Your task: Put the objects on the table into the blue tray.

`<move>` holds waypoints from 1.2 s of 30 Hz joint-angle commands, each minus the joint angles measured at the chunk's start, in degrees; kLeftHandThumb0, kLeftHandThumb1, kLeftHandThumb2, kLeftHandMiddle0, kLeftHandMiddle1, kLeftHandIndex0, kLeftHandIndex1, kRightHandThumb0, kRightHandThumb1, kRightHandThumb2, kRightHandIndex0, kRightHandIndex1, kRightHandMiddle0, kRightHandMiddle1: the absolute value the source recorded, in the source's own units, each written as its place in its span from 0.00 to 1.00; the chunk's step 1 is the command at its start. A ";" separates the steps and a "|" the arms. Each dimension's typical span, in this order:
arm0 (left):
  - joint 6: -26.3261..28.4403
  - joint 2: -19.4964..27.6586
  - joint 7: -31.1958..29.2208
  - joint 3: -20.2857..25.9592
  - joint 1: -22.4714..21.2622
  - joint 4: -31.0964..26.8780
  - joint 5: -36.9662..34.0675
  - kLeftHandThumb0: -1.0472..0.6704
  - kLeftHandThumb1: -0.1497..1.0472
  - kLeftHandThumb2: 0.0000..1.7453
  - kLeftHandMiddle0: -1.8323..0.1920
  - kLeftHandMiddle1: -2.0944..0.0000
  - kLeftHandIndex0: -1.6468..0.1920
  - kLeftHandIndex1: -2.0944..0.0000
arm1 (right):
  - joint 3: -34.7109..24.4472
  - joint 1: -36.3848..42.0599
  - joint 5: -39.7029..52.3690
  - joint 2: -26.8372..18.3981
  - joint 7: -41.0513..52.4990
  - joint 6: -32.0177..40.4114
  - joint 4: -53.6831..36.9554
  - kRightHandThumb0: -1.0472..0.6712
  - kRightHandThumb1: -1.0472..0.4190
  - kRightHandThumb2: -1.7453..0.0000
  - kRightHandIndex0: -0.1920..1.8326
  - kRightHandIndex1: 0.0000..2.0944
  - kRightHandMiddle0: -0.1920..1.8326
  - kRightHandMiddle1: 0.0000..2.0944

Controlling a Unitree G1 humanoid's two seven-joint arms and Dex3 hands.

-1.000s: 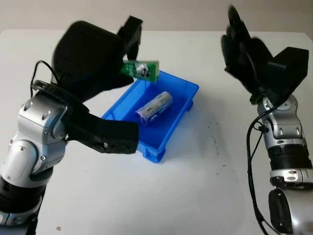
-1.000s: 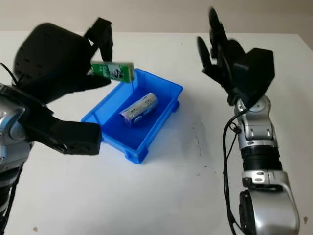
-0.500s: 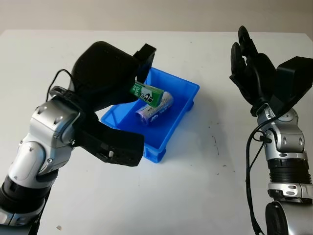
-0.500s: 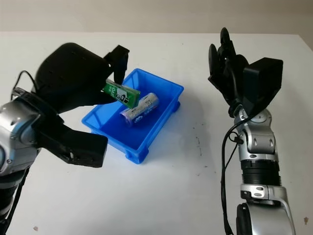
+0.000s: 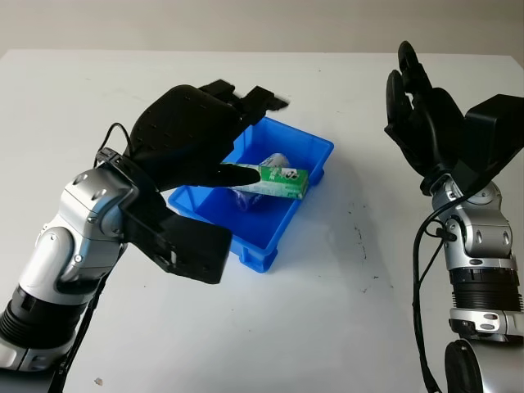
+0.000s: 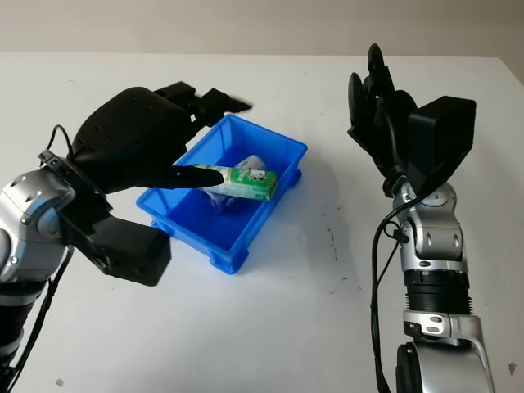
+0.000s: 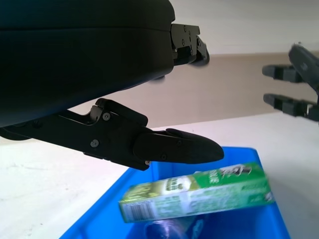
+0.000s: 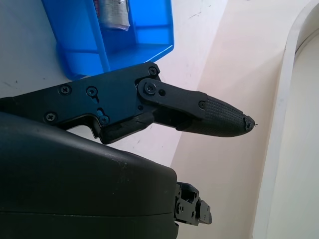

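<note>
The left hand (image 5: 201, 143) has opened over the blue tray (image 5: 282, 225) — the green box (image 5: 278, 180), lying beside its thumb across the silver tube (image 5: 270, 164), could tip over the rim onto the table (image 5: 344, 311), while the right hand (image 5: 422, 115) hangs open, well apart.

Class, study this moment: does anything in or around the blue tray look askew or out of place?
Yes. The green box is not lying flat in the blue tray: it sits on top of the silver tube, reaching towards the tray's right rim, beside the open left hand. The right hand is raised, open.
</note>
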 commanded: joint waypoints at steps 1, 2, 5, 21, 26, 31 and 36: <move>-0.47 0.40 0.77 0.77 -0.27 0.37 -0.77 0.26 1.00 0.14 0.98 0.99 0.98 0.94 | -0.07 -0.08 -0.15 0.21 -0.25 0.47 -1.60 0.20 0.00 0.60 0.00 0.00 0.00 0.00; -0.65 0.50 0.93 0.77 -0.29 0.45 -0.86 0.27 1.00 0.12 0.99 0.99 0.98 0.94 | -0.08 -0.09 -0.13 0.29 -0.34 0.58 -1.70 0.20 0.00 0.61 0.00 0.00 0.00 0.00; -1.23 0.46 1.24 1.20 -0.25 0.68 -2.47 0.34 1.00 0.08 1.00 0.99 0.97 0.95 | -0.03 -0.09 -0.13 0.30 -0.20 0.35 -1.54 0.21 0.00 0.60 0.00 0.00 0.00 0.00; 12.57 -13.66 11.72 31.55 -7.92 23.69 -55.14 0.15 1.00 0.44 1.00 1.00 1.00 1.00 | -0.18 -0.44 -0.23 1.21 -0.36 -0.56 -0.41 0.21 0.00 0.60 0.00 0.00 0.00 0.00; 12.94 -14.63 14.66 34.00 -4.92 29.12 -59.25 0.15 1.00 0.38 1.00 1.00 1.00 1.00 | -0.47 -0.48 0.14 1.40 0.16 -1.36 0.27 0.21 0.00 0.60 0.00 0.00 0.00 0.00; 11.16 -15.81 16.96 33.91 -1.61 31.43 -59.27 0.16 1.00 0.40 1.00 1.00 1.00 1.00 | -0.64 -0.19 -0.02 1.81 -0.48 -1.15 -0.22 0.21 0.00 0.59 0.00 0.00 0.00 0.00; 9.91 -15.84 16.19 33.03 0.03 32.23 -59.74 0.17 1.00 0.39 1.00 1.00 1.00 1.00 | -0.85 -0.19 0.39 1.82 0.11 -2.02 0.53 0.23 0.00 0.58 0.00 0.00 0.00 0.00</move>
